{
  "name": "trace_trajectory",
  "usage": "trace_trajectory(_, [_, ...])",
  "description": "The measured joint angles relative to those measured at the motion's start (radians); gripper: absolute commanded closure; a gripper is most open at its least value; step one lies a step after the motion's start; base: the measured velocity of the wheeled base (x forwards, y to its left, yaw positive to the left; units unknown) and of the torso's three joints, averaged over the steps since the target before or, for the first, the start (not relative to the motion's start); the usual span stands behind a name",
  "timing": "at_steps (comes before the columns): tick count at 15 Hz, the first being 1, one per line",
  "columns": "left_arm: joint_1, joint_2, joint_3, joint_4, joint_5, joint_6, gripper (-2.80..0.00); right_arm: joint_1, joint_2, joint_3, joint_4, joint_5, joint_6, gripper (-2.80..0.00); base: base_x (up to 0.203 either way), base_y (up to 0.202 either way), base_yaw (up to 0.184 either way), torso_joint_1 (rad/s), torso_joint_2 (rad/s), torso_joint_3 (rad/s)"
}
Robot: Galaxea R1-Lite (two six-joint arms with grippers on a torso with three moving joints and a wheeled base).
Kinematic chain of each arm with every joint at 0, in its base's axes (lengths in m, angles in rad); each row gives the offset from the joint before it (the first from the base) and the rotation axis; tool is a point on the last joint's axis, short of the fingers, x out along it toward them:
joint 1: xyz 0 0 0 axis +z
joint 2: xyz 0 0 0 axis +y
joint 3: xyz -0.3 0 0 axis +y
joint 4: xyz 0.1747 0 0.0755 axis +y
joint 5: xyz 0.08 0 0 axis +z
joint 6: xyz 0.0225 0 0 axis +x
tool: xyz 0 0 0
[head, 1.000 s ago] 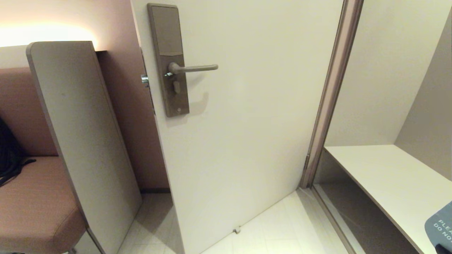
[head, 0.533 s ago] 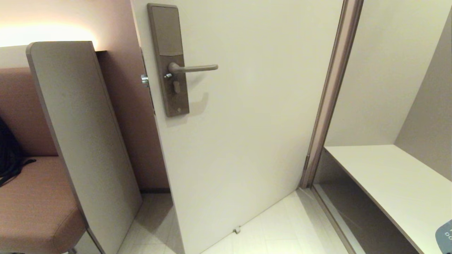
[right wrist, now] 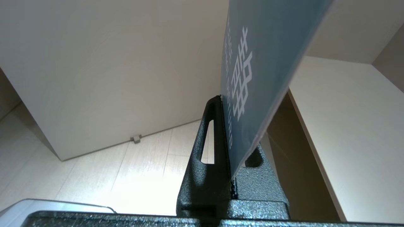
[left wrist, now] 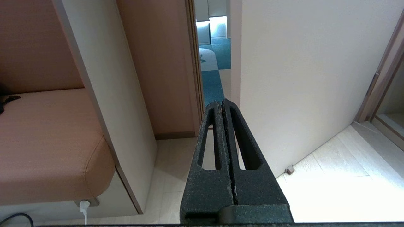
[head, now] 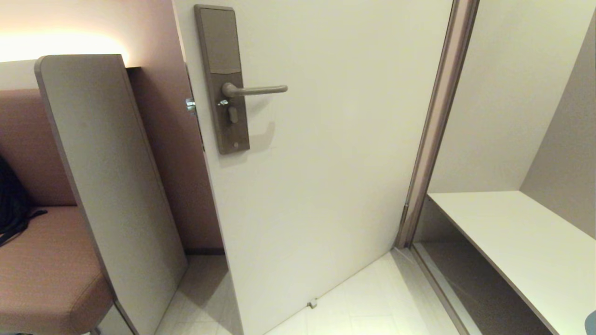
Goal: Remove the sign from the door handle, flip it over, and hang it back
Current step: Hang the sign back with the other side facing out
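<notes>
We find the right gripper [right wrist: 225, 104] clamped on the flat blue card sign [right wrist: 262, 56], well right of and below the bare taupe-grey metal lever door handle [head: 255, 89], left gripper [left wrist: 223, 105] shut empty; a thin-edge pinch risks slipping during turnover.

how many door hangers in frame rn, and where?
1. The sign is pinched in the right gripper, blue face showing; a sliver shows at the head view's lower right corner. None on the door handle.
</notes>
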Motion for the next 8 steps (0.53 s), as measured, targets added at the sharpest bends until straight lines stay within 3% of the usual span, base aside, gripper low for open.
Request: trace_trajectory(8, [0.0, 0.0, 0.0, 0.0, 0.0, 0.0, 0.0, 0.003, -0.083, 0.0, 0.01, -0.001, 0.009, 0.0, 0.0, 0.0, 0.0, 0.0, 0.0, 0.0])
